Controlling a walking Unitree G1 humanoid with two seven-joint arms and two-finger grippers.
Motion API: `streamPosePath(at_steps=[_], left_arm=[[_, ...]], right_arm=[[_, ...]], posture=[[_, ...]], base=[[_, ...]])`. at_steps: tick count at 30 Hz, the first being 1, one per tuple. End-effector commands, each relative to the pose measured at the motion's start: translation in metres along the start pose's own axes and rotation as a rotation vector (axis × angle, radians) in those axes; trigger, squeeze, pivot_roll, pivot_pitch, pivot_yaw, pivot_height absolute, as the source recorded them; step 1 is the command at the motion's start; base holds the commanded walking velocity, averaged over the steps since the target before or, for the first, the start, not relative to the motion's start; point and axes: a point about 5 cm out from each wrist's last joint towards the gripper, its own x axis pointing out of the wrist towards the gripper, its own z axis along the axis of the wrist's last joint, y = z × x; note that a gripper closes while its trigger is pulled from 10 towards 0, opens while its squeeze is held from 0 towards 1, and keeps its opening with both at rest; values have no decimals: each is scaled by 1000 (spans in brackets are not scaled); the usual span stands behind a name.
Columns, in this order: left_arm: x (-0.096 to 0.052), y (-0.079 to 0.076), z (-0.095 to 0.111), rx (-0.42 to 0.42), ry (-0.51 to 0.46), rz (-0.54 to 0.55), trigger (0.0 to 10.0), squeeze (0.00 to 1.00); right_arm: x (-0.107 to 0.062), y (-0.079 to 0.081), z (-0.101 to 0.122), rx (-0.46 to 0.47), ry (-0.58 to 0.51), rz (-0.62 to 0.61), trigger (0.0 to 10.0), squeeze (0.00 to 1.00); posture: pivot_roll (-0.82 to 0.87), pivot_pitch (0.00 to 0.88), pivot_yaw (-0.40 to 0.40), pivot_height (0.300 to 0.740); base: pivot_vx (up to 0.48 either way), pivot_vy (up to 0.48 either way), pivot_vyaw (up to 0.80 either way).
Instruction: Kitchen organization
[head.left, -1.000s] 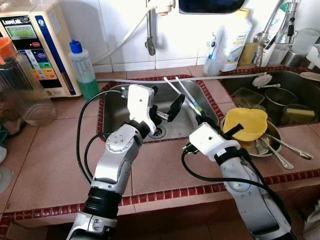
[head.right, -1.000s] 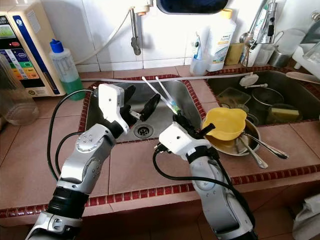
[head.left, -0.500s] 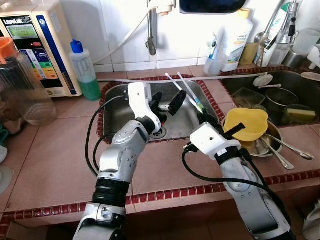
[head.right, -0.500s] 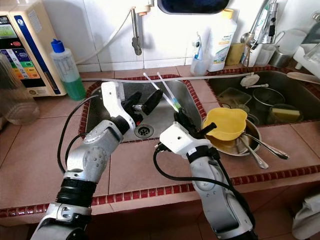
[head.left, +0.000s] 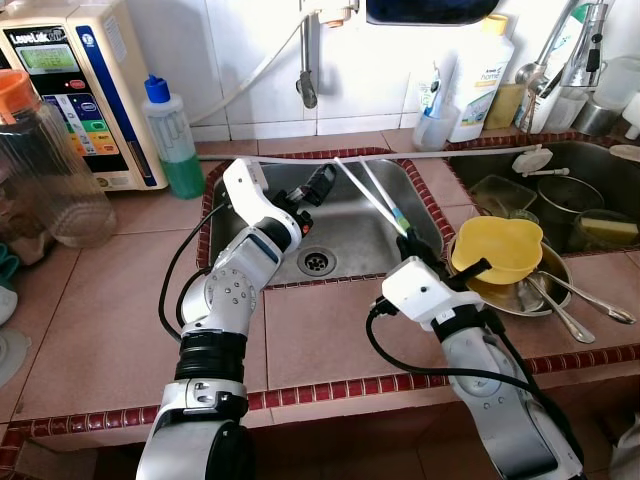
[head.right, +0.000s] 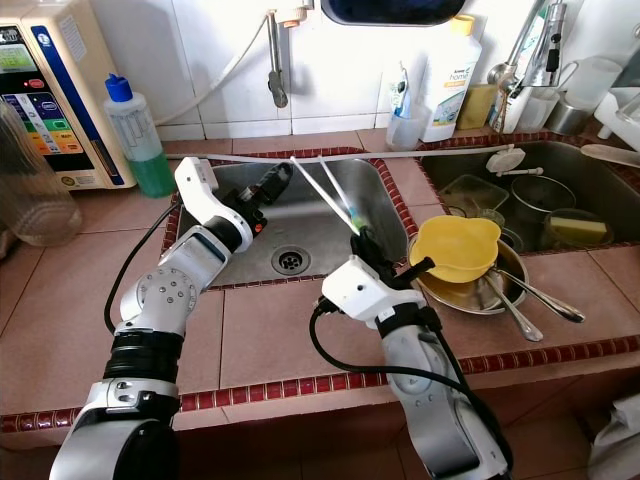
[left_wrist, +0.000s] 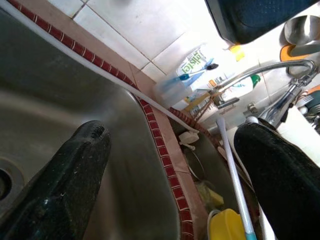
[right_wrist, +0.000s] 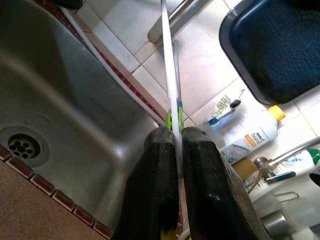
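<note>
A: White plastic, two thin toothbrushes, clamped together at their green-banded ends in the right gripper. Right wrist view: fingers pressed against the handles, no slack visible.

B: Axis?

A: Long axis runs from the right gripper up and toward the robot's left, slanting over the steel sink toward the tiled back rim. Free ends are high, above the basin, near the red tile edging.

B: And the left gripper?

A: Over the same basin, on the robot's left of the brushes, close to their free ends. Left wrist view shows its two fingers spread wide with nothing between them, and a white handle with a teal band lying toward the far finger, apart from it.

B: So which arm is nearer the free ends?

A: Left, plainly. My judgement: a handover would need the left gripper to shift toward the robot's right so the handles fall between its fingers, crossing their long axis.

B: Likely destination?

A: Guess only: the clear toothbrush cup by the white bottle on the back ledge, beyond the sink and further right.
</note>
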Motion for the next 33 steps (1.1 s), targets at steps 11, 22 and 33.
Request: streamPosePath(at_steps=[11,22,33], left_arm=[[10,-47,-27,-138,102,-124,10000,0],[11,-55,-43,-222,163,-132,10000,0],[17,-64,-45,-226,171,-159,10000,0]], right_arm=[[12,-6,-6,-15,22,-36,10000,0],[13,4,8,18,-44,-7,10000,0],[10,7,16,55,-86,17,10000,0]], posture=[[71,0,48,740],[69,0,46,740],[60,0,50,740]], base=[[0,0,0],[0,0,0],[0,0,0]])
